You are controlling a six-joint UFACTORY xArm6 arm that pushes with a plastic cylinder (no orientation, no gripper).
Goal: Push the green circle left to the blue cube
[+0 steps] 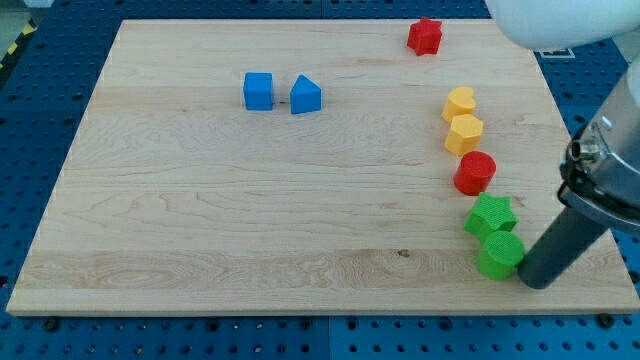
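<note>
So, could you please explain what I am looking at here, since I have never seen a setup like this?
This is one camera's view of a wooden board. The dark rod at the view's right belongs to a robot arm; its lower end, my tip, slides on the board and pushes blocks. Nothing is held. The tip sits just right of the green circle, with a green star above it. Further up lie a red circle, a yellow hexagon-like block, a yellow heart and a red star. At upper left sit a blue cube and a blue pointed block.
</note>
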